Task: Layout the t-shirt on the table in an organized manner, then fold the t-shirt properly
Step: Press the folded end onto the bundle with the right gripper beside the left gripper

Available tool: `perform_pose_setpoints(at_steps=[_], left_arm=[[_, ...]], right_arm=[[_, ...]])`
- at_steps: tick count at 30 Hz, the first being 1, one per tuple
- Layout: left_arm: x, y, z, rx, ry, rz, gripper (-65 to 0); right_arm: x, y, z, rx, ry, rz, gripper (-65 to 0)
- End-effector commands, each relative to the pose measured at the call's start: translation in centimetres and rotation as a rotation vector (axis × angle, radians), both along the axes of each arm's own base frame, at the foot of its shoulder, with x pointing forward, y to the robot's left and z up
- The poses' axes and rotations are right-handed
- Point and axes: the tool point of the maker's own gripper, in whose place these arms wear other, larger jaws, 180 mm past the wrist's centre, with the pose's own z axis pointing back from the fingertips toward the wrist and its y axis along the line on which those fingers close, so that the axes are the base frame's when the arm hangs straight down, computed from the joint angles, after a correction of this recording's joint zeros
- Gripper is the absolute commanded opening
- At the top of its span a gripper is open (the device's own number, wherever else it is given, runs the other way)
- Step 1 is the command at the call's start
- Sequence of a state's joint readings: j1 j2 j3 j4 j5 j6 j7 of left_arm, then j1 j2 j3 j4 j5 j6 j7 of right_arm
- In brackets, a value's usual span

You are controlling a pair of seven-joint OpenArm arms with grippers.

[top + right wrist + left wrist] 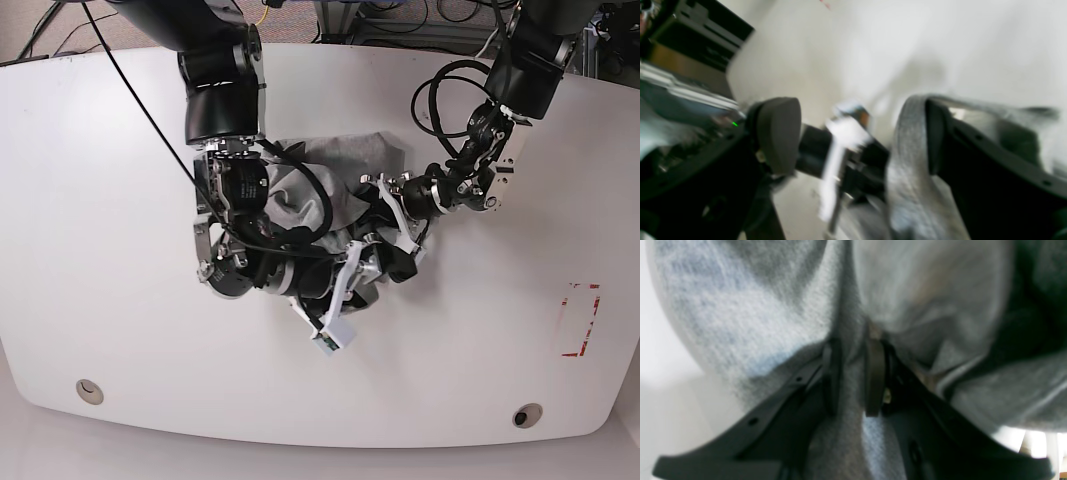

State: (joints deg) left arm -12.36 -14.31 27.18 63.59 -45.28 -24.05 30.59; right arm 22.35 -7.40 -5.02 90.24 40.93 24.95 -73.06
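The heather-grey t-shirt [335,170] lies crumpled in the middle of the white table [100,200]. My left gripper [853,373], reaching in from the base view's right [392,228], is shut on a fold of the t-shirt [750,306], and grey fabric fills most of the left wrist view. My right gripper [857,133] stands open above the heap [345,290]. A strip of the t-shirt [907,156] hangs against the inner face of its right finger, while its left pad [778,133] is bare. Both grippers sit close together over the cloth.
A red tape outline [580,320] marks the table's right side. Two round grommets [89,390] [526,414] sit near the front edge. Black cables [440,100] loop from the arm on the right. Dark equipment [690,30] stands beyond the table's edge.
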Motion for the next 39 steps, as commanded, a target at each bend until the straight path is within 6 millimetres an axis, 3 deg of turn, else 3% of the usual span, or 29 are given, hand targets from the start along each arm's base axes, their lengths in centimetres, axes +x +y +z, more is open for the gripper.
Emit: perform_pose_setpoints(at_steps=[1, 8, 13, 25, 35, 39], left_arm=[[-2.0, 1.4, -2.6, 0.131, 0.085, -0.046, -53.5], [-1.9, 1.4, -2.6, 0.129, 0.08, -0.042, -53.5], [-1.6, 1.3, -2.4, 0.117, 0.064, -0.034, -53.5], [-1.6, 1.2, -2.3, 0.116, 0.062, -0.035, -53.5], [-1.5, 1.3, -2.2, 0.113, 0.058, -0.03, -53.5], [-1.0, 0.7, -1.0, 0.098, 0.022, -0.04, -53.5]], right_arm=[[0.6, 1.6, 3.2, 0.077, -0.068, 0.018, -15.7], [0.5, 2.3, 2.9, 0.077, -0.055, 0.034, -15.9], [-1.0, 4.0, 2.4, 0.039, -0.064, 0.11, -15.9], [-3.1, 3.9, -0.6, -0.146, -0.101, 0.249, -15.9], [-1.7, 2.3, -0.4, -0.204, -0.133, 0.237, -16.0], [-2.3, 2.6, -0.9, -0.237, -0.139, 0.273, -16.0]])
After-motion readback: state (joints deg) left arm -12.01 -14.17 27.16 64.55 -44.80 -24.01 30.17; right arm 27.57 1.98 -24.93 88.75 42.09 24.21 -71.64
